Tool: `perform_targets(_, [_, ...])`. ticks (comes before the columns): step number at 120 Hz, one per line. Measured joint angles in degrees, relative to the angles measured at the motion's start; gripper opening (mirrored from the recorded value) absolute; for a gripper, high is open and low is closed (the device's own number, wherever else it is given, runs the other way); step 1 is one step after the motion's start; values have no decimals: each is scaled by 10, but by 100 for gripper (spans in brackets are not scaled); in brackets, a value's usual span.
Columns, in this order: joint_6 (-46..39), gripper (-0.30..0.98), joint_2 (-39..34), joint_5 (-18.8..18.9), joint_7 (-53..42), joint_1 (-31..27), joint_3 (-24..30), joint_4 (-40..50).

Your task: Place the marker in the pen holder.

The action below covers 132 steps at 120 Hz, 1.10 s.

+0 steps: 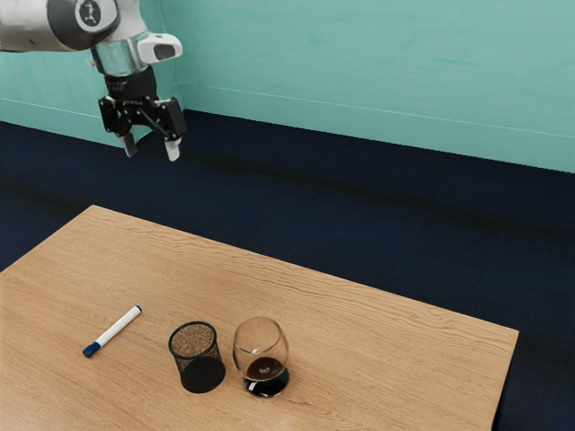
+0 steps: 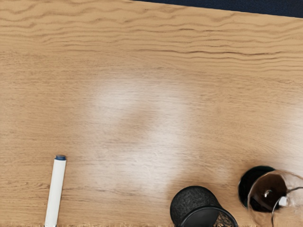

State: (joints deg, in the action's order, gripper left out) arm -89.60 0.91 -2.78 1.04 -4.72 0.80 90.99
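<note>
Where your marker (image 1: 113,331) is lying: flat on the table (image 1: 386,341).
Gripper (image 1: 151,151): you are holding it high, released, its fingers standing apart.
Pen holder (image 1: 200,372): it is standing upright between the marker and the glass (image 1: 261,366).
Glass: it is holding some dark liquid.
</note>
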Motion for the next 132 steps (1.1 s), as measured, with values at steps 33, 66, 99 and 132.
perform_targets(33, [-103, 69, -82, 15, 4, 12, -87, 332])
perform_targets(66, [-330, 67, 10, 37, -64, -33, -94, 447])
perform_targets(99, [-495, 57, 8, 108, -169, -52, -94, 535])
perform_targets(132, [-587, 20, 11, 107, -243, -87, -93, 560])
